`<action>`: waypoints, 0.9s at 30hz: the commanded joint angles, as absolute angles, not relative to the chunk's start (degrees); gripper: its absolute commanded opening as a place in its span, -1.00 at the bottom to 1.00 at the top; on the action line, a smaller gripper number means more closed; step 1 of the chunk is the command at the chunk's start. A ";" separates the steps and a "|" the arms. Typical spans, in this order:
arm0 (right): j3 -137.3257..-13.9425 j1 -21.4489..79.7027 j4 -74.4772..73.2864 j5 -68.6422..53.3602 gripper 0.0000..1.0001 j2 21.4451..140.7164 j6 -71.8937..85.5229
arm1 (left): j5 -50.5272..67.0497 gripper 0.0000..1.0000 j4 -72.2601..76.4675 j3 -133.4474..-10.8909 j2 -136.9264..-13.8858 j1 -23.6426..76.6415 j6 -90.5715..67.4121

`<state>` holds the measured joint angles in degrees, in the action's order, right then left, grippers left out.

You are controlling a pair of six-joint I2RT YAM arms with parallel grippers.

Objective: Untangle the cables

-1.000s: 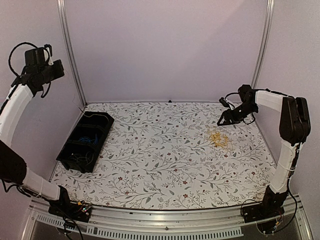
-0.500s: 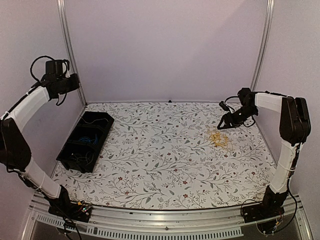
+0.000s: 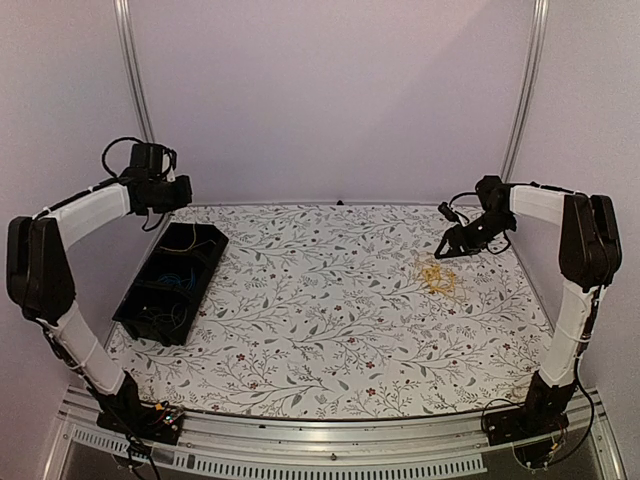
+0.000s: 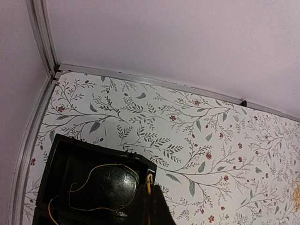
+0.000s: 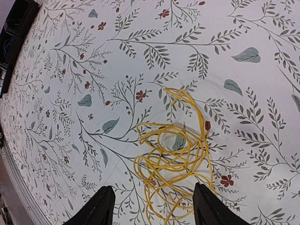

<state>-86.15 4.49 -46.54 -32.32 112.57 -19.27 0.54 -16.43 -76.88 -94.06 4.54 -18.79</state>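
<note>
A tangle of thin yellow cables (image 5: 176, 159) lies on the floral table; in the top view this heap (image 3: 437, 277) sits at the right. My right gripper (image 5: 154, 188) hovers over it, open, the fingers apart on either side of the heap's near edge and touching nothing; from above the right gripper (image 3: 447, 243) sits just behind the heap. My left gripper (image 3: 172, 192) hangs above the far end of the black bin (image 3: 172, 282). In its wrist view the left gripper (image 4: 151, 186) is shut on a yellow cable (image 4: 102, 164) that loops down into the bin's end compartment.
The black bin (image 4: 93, 145) has several compartments, and blue cables (image 3: 180, 280) lie in the middle one. It stands against the left rail (image 3: 140, 260). Walls and metal posts close the back and sides.
My left arm has swung down and to the right, from high by the left wall to above the bin's far end. The right gripper has barely shifted. The yellow heap has not moved.
</note>
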 commanded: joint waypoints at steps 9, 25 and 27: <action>-84.76 4.77 -47.38 -32.72 0.22 111.09 -20.25 | -10.29 -1.00 -21.87 -90.13 -109.33 2.97 -16.68; -82.94 5.00 -47.59 -30.48 0.22 110.68 -21.38 | -2.39 -1.00 -17.53 -98.09 -117.32 0.79 -15.73; -82.47 4.99 -47.14 -30.58 0.22 110.41 -20.91 | -1.42 -1.00 -14.03 -91.23 -113.99 1.37 -14.55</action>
